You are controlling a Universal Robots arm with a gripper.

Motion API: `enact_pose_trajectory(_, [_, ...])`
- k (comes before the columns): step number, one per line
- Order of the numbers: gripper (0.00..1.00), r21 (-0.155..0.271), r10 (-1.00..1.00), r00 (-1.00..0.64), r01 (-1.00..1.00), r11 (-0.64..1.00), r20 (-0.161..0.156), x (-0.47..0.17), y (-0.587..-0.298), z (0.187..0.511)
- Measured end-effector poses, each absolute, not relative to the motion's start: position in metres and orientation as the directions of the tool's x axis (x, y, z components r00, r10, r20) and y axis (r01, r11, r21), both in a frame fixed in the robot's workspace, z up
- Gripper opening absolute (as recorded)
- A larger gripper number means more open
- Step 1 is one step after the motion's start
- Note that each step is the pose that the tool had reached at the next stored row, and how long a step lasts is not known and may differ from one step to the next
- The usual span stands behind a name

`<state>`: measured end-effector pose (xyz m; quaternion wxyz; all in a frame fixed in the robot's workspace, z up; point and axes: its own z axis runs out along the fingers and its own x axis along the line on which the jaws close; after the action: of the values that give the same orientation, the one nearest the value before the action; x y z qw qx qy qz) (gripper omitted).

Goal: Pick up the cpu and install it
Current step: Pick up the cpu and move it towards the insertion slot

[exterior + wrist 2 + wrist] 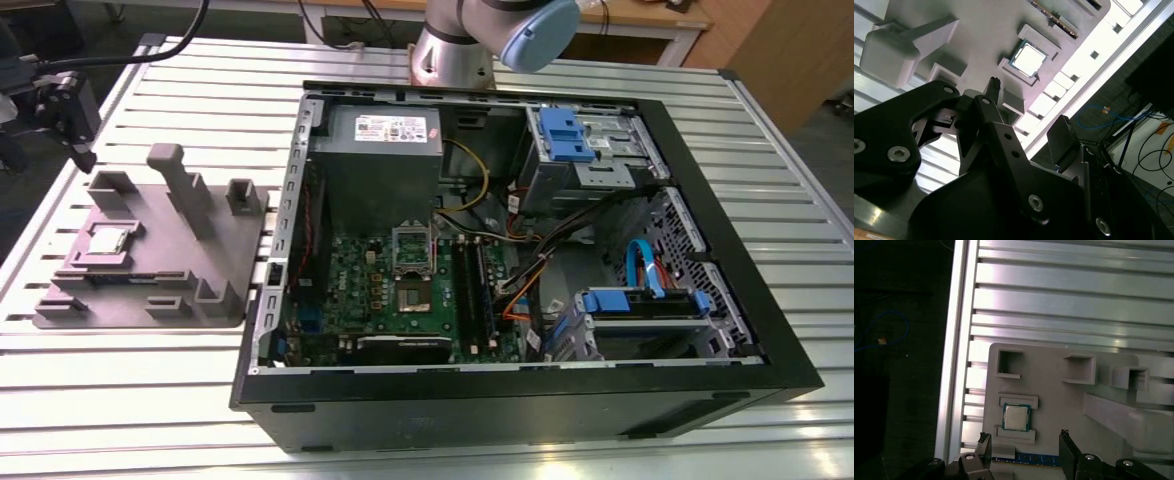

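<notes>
We see the cpu lying flat in its pocket of the grey holder on the slatted table, at the exterior view's left of the open computer case. Our gripper hangs above the holder's side away from the case, empty, its fingers spread apart. In the first wrist view the cpu sits just beyond the fingertips, roughly centred on the gap between them. Being square, it has no long side to line up with.
</notes>
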<state>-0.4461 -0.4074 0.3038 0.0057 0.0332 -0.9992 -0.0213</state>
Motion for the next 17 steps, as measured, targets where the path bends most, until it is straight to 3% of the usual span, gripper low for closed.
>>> enact_pose_trajectory(17, [0.65,0.043,-0.067,-0.998,-0.066,0.997,0.01,-0.4461,-0.4098,0.2999])
